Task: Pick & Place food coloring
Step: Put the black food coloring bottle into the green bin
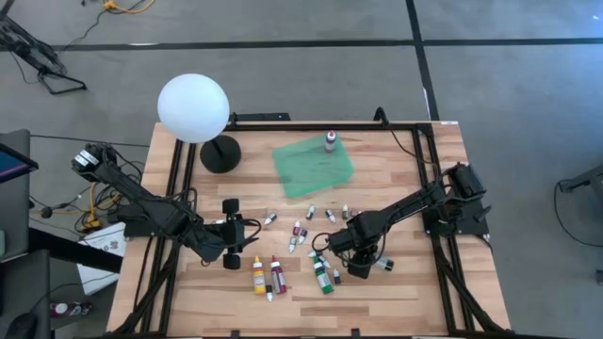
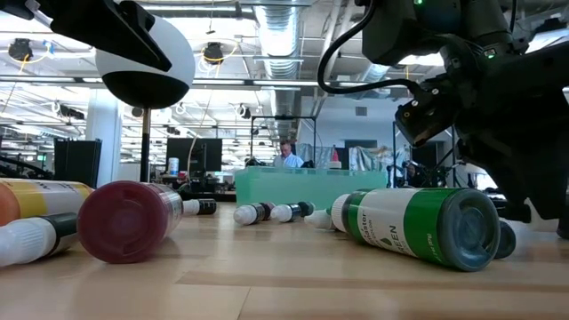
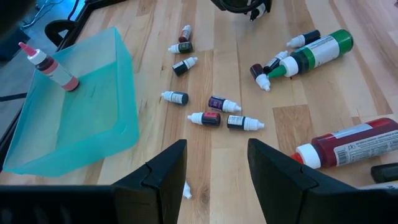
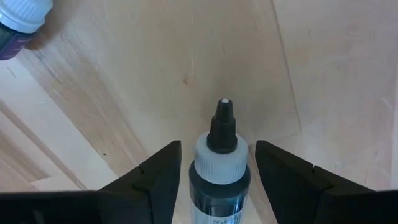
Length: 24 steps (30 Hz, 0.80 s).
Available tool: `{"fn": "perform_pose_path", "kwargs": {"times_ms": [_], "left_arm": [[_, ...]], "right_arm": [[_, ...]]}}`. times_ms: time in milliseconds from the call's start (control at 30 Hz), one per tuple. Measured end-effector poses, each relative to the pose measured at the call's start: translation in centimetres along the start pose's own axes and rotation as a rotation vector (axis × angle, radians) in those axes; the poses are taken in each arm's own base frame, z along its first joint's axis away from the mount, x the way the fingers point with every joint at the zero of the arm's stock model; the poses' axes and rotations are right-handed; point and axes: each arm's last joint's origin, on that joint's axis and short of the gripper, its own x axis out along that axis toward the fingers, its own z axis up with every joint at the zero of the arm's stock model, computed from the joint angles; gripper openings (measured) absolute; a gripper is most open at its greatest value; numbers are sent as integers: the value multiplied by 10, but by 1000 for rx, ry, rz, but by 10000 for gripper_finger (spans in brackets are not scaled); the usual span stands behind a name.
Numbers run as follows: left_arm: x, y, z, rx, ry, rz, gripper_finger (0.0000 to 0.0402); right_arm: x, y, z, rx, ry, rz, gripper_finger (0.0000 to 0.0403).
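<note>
Food coloring bottles lie on their sides on the wooden table: a yellow one point(image 1: 258, 275), a red one point(image 1: 277, 273), a green one, a dark one and several small droppers point(image 3: 211, 118). One pink-tipped bottle point(image 3: 55, 68) stands upright in the green tray point(image 1: 301, 168). My right gripper point(image 4: 217, 180) points down at the table, right of the green bottle. Its fingers are open on either side of a large dark bottle with a white collar point(image 4: 219, 163), and a narrow gap shows on each side. My left gripper point(image 3: 214, 180) waits open at the near left, with nothing between its fingers.
A lamp with a white globe point(image 1: 193, 108) on a black base point(image 1: 220, 153) stands at the table's far left, beside the tray. Black frame rails point(image 1: 429, 179) run along the table's left and right edges. Bare wood shows along the near edge.
</note>
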Motion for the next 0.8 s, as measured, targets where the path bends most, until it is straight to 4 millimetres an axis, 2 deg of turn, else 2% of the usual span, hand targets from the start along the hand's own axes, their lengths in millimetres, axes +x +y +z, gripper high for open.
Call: {"fn": "perform_pose_path", "kwargs": {"times_ms": [267, 467, 800], "left_arm": [[0, 0, 0, -5, 0, -2, 165], [0, -1, 2, -17, -16, -7, 165], [0, -1, 2, -17, -15, -12, 165]], "right_arm": [[13, 1, 4, -23, 36, -25, 198], [11, -2, 2, -29, 44, -40, 193], [13, -3, 1, -31, 60, -57, 147]]}}
